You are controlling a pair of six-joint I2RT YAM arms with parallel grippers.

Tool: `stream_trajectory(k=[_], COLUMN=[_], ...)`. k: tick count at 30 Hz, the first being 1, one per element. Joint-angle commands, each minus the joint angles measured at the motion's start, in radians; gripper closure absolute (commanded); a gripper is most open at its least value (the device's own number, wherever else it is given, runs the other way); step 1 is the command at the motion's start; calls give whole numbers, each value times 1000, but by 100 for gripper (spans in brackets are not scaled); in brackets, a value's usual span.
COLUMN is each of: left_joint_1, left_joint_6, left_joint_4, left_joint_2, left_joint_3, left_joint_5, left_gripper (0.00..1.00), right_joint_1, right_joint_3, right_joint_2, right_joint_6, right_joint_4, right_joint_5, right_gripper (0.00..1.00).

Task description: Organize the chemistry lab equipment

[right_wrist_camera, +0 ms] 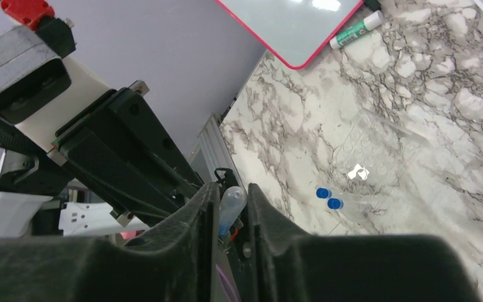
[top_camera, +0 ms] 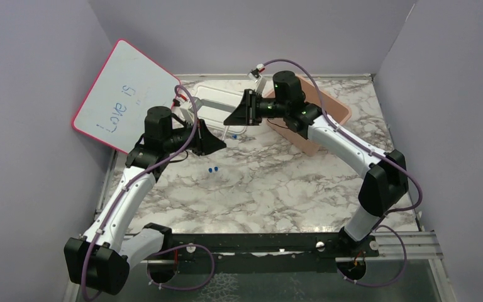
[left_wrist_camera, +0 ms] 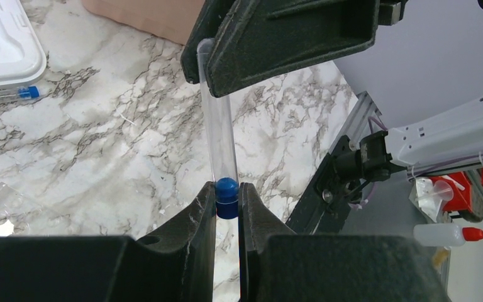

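Light is bright and even, falling from above. The marble table (top_camera: 277, 189) carries only soft, faint shadows beneath the arms. Glare washes the top of the whiteboard (right_wrist_camera: 292, 25) in the right wrist view, and a white glint sits on a clear plastic piece (right_wrist_camera: 377, 151). In the left wrist view the near black fingers (left_wrist_camera: 188, 236) look dark and soft, while the glass tube (left_wrist_camera: 221, 138) is sharp. The overhead view is slightly grainy.

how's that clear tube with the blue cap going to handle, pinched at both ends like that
The clear tube runs straight between the left gripper and right gripper, so it is probably stiff, and likely brittle if glass. Its smooth round wall looks slippery and apt to roll if set down. The blue cap may give a surer hold.
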Motion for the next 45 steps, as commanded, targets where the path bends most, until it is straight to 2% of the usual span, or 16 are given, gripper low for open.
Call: stream_trajectory(k=[1, 3, 5, 8, 11, 13, 15, 20, 26, 33, 40, 45], left_joint_1=[-5, -5, -5, -6, -5, -5, -7, -10, -16, -72, -119, -124], left_joint_6=[17, 5, -26, -132, -287, -412, -509, -565, -663, -662, -672, -672], left_joint_4=[11, 12, 23, 100, 226, 328, 407, 444, 546, 584, 624, 636], left_joint_2=[-22, -26, -30, -49, -85, -106, -123, -165, -168, -163, -170, -167], left_joint_3=[36, 39, 45, 32, -12, -61, -110, -176, -230, -235, -262, -266], left_joint_5=[32, 28, 12, -11, -94, -152, -209, -337, -366, -461, -575, -587], left_gripper=[97, 92, 74, 53, 39, 33, 32, 26, 27, 30, 45, 54], right_joint_1=[-3, -3, -5, -5, -6, -5, -5, -7, -7, -6, -6, -7], right_joint_3=[8, -25, -87, -197, -281, -330, -360, -402, -400, -404, -416, -417], right_joint_2=[6, -7, -35, -83, -119, -137, -148, -168, -168, -143, -125, -125], right_joint_6=[60, 112, 212, 373, 515, 601, 668, 787, 859, 906, 928, 918], right_joint_4=[62, 98, 206, 380, 509, 588, 635, 688, 629, 589, 599, 584], right_joint_5=[-81, -76, -53, 4, 93, 153, 206, 319, 383, 379, 352, 345], right_gripper=[78, 83, 87, 89, 89, 90, 90, 90, 90, 90, 90, 91])
